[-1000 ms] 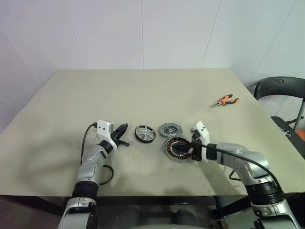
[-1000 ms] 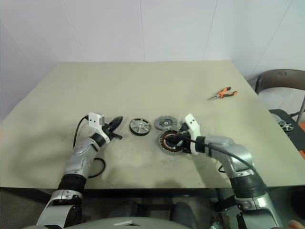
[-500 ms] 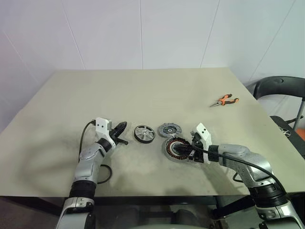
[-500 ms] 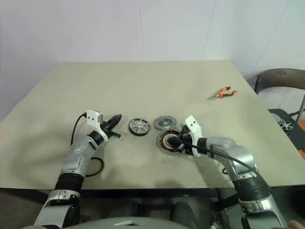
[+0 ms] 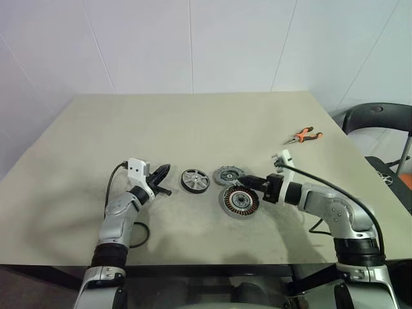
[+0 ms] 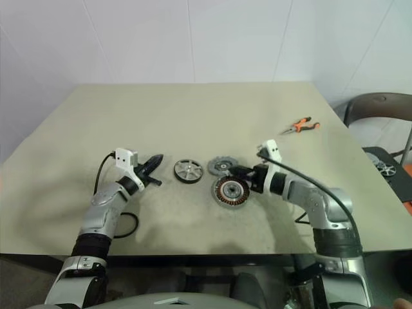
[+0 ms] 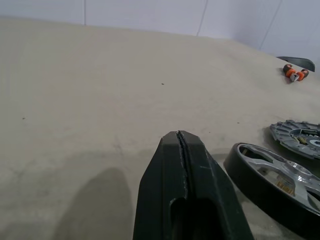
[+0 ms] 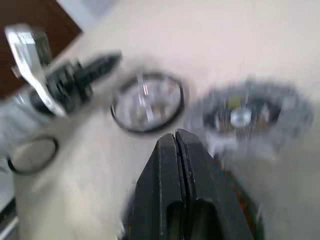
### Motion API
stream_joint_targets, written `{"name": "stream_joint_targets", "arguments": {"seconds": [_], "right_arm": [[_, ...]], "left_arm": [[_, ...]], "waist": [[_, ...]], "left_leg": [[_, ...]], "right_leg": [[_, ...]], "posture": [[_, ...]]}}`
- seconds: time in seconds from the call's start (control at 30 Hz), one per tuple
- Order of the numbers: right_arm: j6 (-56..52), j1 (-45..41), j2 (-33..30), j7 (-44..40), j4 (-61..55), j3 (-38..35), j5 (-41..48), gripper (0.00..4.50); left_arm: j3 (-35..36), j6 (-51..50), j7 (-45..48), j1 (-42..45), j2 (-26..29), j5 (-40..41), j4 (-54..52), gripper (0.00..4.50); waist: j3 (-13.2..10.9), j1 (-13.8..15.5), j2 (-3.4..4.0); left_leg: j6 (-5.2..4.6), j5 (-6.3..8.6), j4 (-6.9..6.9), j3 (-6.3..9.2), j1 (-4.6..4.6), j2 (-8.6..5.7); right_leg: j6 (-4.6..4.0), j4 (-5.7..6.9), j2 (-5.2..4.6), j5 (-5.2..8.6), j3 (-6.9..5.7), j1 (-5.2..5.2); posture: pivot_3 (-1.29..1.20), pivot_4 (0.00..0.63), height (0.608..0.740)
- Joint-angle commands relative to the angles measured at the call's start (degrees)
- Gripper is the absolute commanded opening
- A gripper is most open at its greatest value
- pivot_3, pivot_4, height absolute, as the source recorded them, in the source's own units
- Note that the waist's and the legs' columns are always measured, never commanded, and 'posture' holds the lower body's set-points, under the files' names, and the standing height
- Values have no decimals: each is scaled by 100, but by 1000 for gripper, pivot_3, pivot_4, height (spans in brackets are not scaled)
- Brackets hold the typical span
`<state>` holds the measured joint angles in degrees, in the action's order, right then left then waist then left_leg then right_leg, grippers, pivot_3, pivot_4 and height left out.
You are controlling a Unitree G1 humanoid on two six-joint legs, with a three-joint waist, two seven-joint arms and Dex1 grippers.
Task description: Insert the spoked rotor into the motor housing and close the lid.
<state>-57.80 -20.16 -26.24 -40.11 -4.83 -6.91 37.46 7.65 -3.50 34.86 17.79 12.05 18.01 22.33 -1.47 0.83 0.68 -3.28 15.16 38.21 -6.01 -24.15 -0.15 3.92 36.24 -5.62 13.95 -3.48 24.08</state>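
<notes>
Centrally near the table's [image 5: 193, 109] front edge: rotor [image 5: 195, 180], lid [image 5: 229, 174], housing [image 5: 239, 202] flat. Wide bare surface behind. Left gripper [image 5: 165, 170] and right gripper [image 5: 248, 182] pressed together, empty. No legible writing.

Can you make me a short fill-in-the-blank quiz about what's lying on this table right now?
1. The spoked wheel lies between the left end effector and the grey ____.
2. The copper-wound disc lies flat on the ____.
3. Both end effectors are ____, holding nothing.
4. The orange-handled ____ lie far off toward the right arm's side of the table.

Missing words: cap; table; shut; pliers
</notes>
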Motion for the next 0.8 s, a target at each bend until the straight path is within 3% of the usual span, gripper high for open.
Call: {"name": "stream_joint_targets", "arguments": {"seconds": [0.03, 0.33, 0.43, 0.63, 0.73, 0.8], "right_arm": [[154, 208, -191, -108, -333, 517, -244, 45], [978, 672, -722, -444, -508, 1572, -1104, 45], [966, 623, -625, -402, -386, 1392, -1025, 45], [79, 35, 1, 36, 40, 37, 88, 45], [-118, -44, 49, 74, 12, -117, 274, 45], [26, 75, -122, -46, -143, 248, 19, 45]], "left_arm": [[15, 13, -21, 25, -10, 67, -303, 0], [111, -135, 11, 29, 90, 137, -373, 0], [155, -102, 88, 14, 150, 165, -288, 0], [60, -234, -36, -73, 100, 190, -605, 0], [36, -426, -122, -103, 102, 224, -882, 0], [36, -503, -142, -115, 108, 232, -967, 0]], "waist": [[0, -1, 0], [3, -2, 2], [3, -7, 2], [2, -4, 2], [1, 8, 1], [1, -5, 2]], "left_leg": [[0, 0, -1, 0, -5, 0], [-1, -1, 5, -1, -14, -1], [-2, -1, 5, -1, -12, -1], [-2, -1, 8, -2, -17, -3], [-2, 0, 6, -1, -23, -4], [-2, 1, 0, -1, -23, -4]], "right_leg": [[0, -1, 0, 0, 0, 3], [-1, 0, 1, 1, 0, 11], [-2, 0, 2, 1, 0, 9], [0, -1, -2, -1, 1, 8], [5, -2, -4, -4, 1, 16], [5, -3, -4, -4, 0, 19]], "posture": [[0, 0, 740], [0, 0, 740], [0, 0, 740], [0, 0, 740], [0, 0, 740], [0, 0, 740]]}}
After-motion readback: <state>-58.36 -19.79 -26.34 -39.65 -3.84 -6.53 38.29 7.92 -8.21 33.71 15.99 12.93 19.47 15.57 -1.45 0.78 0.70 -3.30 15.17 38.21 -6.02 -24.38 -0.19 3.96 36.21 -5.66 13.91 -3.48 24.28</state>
